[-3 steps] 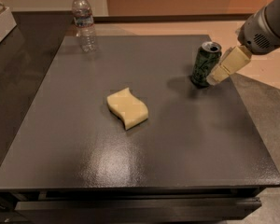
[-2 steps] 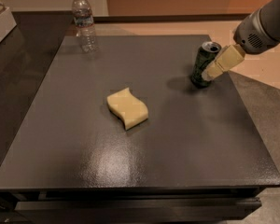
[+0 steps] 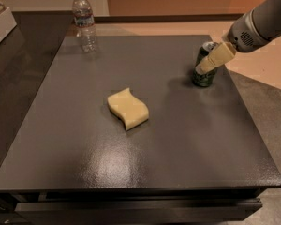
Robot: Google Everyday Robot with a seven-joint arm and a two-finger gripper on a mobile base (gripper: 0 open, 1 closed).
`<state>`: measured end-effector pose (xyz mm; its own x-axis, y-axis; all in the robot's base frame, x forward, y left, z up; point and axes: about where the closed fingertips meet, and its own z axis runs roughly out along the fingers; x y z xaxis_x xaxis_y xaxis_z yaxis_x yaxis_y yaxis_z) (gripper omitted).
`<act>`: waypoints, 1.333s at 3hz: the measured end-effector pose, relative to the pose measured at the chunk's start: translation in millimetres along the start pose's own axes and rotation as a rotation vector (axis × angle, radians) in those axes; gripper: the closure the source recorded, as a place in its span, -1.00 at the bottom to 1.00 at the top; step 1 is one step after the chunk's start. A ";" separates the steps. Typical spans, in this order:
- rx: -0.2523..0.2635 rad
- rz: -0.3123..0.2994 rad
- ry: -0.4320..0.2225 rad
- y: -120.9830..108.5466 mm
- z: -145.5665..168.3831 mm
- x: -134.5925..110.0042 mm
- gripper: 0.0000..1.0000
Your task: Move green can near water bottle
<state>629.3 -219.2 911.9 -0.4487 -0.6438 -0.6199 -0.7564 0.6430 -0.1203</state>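
Table (image 3: 178, 144): dark grey square top, glossy toward the front edge, and fills most of the view (by far the largest item).
Robot arm (image 3: 264, 20): grey, comes in from the upper right corner and slants down across the table's right edge.
White box (image 3: 0, 25): off the table at the upper left, cut by the frame (contents not readable).
Sponge (image 3: 127, 108): pale yellow with wavy edges, flat on the table a little left of centre, well apart from both the bottle and the can.
Water bottle (image 3: 84, 22): clear ribbed plastic with a white cap, upright at the far left corner, just inside the back edge.
Gripper (image 3: 211, 60): cream-coloured, at the green can, lying slantwise across the side of the can that faces the camera. Whether it has closed on the can cannot be told.
Green can (image 3: 204, 80): dark green with a silver top, upright near the right edge toward the back, well apart from the water bottle.
Open room: a broad band of table top runs along the back between can and bottle, and the sponge lies nearer the front than that band.
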 end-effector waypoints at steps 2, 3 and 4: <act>-0.035 0.012 -0.012 -3.5 6.5 -3.9 0.30; -0.059 -0.010 -0.044 -1.2 2.0 -22.4 0.74; -0.092 -0.055 -0.089 4.7 4.2 -59.2 1.00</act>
<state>654.3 -176.3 944.7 -0.3648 -0.6352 -0.6808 -0.8208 0.5645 -0.0869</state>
